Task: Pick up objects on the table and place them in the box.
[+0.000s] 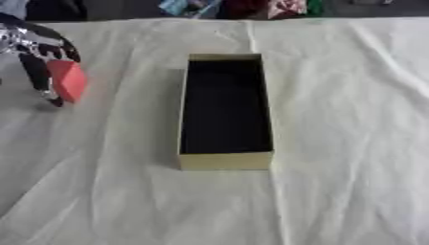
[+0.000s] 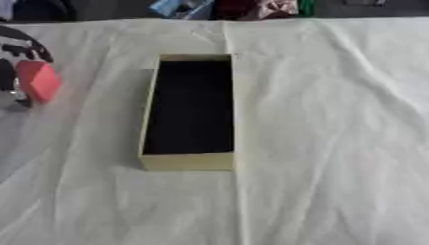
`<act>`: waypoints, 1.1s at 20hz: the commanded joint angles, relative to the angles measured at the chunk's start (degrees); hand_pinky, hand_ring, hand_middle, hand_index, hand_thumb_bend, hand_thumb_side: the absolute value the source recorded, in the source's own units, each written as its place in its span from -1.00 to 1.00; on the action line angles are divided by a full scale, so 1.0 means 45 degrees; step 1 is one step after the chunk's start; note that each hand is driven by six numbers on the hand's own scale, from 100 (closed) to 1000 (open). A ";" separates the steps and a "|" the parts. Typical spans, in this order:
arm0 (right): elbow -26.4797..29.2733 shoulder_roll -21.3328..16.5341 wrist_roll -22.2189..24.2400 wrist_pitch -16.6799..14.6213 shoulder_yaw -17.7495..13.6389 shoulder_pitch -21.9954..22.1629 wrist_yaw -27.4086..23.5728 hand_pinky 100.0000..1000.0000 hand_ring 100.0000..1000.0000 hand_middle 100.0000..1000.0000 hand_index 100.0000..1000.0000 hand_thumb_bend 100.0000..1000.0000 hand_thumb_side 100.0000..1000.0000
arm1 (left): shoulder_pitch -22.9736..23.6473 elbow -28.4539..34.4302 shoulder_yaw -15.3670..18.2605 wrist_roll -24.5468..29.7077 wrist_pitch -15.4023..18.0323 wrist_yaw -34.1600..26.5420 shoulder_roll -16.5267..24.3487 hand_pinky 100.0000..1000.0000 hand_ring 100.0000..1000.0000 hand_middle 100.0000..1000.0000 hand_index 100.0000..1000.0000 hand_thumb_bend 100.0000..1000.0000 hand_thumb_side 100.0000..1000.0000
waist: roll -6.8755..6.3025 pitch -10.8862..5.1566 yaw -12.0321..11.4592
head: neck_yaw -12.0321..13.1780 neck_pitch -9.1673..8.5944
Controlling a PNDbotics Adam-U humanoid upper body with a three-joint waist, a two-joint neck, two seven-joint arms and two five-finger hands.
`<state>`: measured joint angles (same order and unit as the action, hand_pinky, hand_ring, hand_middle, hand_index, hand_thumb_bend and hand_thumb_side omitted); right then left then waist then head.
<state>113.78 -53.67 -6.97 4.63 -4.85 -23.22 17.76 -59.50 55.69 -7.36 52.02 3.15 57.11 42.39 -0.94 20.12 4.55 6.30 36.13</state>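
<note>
The left robot hand [image 1: 38, 52] hangs at the far left of the worktop [image 1: 352, 143], its fingers open at a red block [image 1: 68, 80] — the block is well to the left of the box [image 1: 224, 161]. The box, long and tan with a dark inside, lies at the middle of the worktop, short end nearest — nothing shows in it. The right robot hand is out of sight.
</note>
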 commanded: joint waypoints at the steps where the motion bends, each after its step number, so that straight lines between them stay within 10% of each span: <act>1: 0.0179 -0.0279 0.0004 -0.0001 -0.0095 -0.0118 0.0132 0.72 0.70 0.72 0.66 -1.00 -0.20 | -0.0276 0.0288 0.0225 -0.0012 -0.0203 0.0111 0.0308 0.70 0.70 0.65 0.69 0.06 -1.00 | 0.0165 -0.0027 -0.0016 | 0.0011 -0.0118; 6: 0.0179 -0.0258 0.0005 0.0022 -0.0096 -0.0113 0.0137 0.72 0.70 0.72 0.66 -1.00 -0.20 | -0.0283 0.0380 0.0212 -0.0012 -0.0375 -0.0041 0.0291 0.65 0.63 0.61 0.65 -0.26 -1.00 | 0.0181 -0.0005 -0.0036 | 0.0012 -0.0119; 22: 0.0179 -0.0219 -0.0100 0.0003 -0.0157 -0.0039 0.0075 0.72 0.70 0.72 0.66 -1.00 -0.21 | -0.0260 0.0468 0.0163 -0.0190 -0.0144 0.0187 0.0317 0.43 0.40 0.31 0.39 -0.31 -1.00 | 0.0234 -0.0037 -0.0062 | -0.0006 -0.0185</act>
<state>113.78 -53.23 -7.15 4.59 -4.88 -23.10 18.08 -59.51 56.55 -7.14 51.52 2.31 57.54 42.37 -0.86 20.45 4.29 6.34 35.67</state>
